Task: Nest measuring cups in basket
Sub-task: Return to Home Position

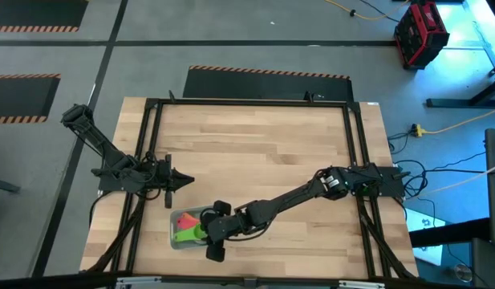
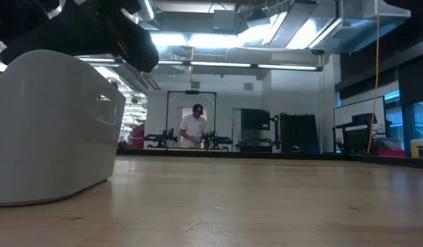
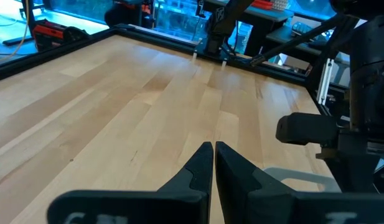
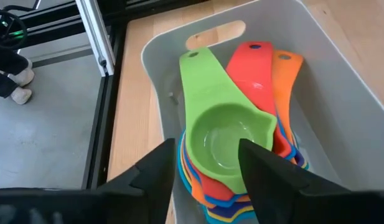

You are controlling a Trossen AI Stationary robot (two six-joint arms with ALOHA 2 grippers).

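High view gives the wooden table [image 1: 255, 152] with both dark arms reaching in from its sides. The left arm is folded at its own edge, and its left gripper [image 1: 183, 181] hangs over bare wood, apart from everything. In the left wrist view that gripper's two fingers are pressed together with nothing between them. The right arm stretches across the table to the basket [image 1: 176, 241], which stands near the front edge on the left arm's side. The right gripper [image 1: 210, 231] hovers right over the basket. In the low view the basket's pale wall [image 2: 53, 130] fills the left of the picture under a dark piece of arm, and a person [image 2: 194, 127] stands far off in the room behind. The right wrist view looks straight down into the basket [image 4: 341, 112]: the right gripper [image 4: 206, 149] has its fingers part open to either side of the stack of measuring cups [image 4: 229, 186] and grips nothing. The green cup [image 4: 223, 137] sits on top, bowl up. The pink cup [image 4: 254, 68] and the orange cup [image 4: 288, 81] fan their handles out beneath it, and blue and other rims peek out lower down. Not every colour can be counted, but no cup shows loose on the table, so the nesting looks nearly finished. What seems left is for the right arm to handle the cups in the basket some more, then lift clear and fold back to rest.
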